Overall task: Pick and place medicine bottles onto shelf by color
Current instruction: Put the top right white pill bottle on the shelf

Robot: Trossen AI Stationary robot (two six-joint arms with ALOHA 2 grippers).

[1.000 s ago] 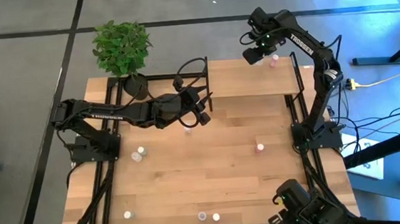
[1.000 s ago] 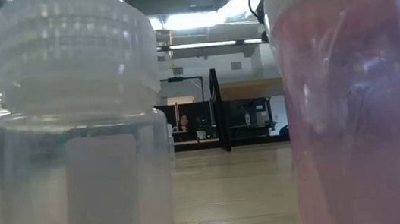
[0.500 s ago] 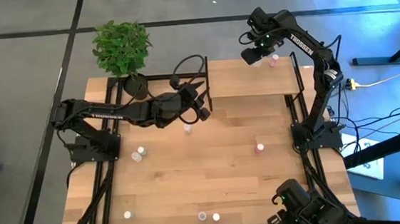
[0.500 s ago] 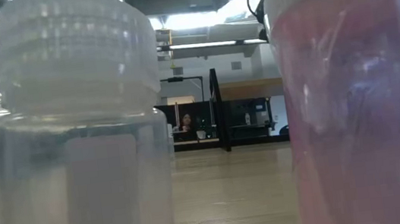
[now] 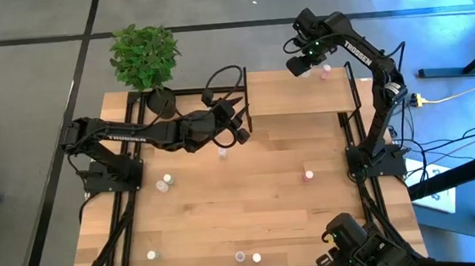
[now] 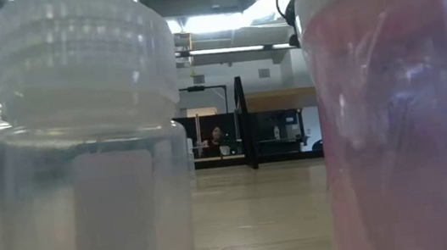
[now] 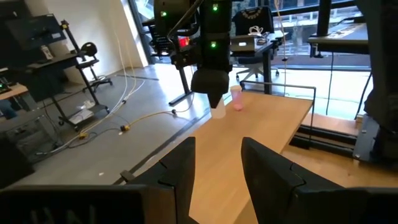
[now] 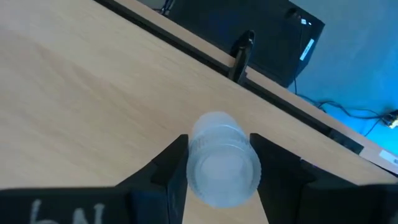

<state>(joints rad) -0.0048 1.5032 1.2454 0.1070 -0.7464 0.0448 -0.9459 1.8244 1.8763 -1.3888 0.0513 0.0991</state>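
My right gripper point(image 5: 303, 65) hangs over the far right part of the shelf point(image 5: 290, 99), pointing down and shut on a white-capped medicine bottle point(image 8: 222, 160). A white-capped pink bottle point(image 5: 325, 72) stands on the shelf just right of it. My left gripper point(image 5: 243, 132) is at the shelf's left edge, held level and open, with nothing between its fingers point(image 7: 180, 177). It faces across the shelf toward the right gripper point(image 7: 210, 84). Several more bottles stand on the tabletop, one point(image 5: 222, 154) just below the left gripper. My right gripper pinches the white-capped bottle between its two fingers point(image 8: 166, 168), one on each side of its upper part point(image 8: 194, 163). The fingers come from above and point down. The bottle stays upright below them point(image 7: 217, 111). Whether its base touches the shelf I cannot tell.
Loose bottles stand on the table at left point(image 5: 164, 183), at right point(image 5: 309, 176) and along the near edge point(image 5: 151, 254) point(image 5: 248, 257). Two of them, white-capped point(image 6: 89, 141) and pink point(image 6: 401, 112), fill the low view. A potted plant point(image 5: 144, 55) stands at the far left corner.
My left gripper has turned a little on the spot, its tip swinging slightly toward the table's far edge. My right gripper and its bottle have kept still.
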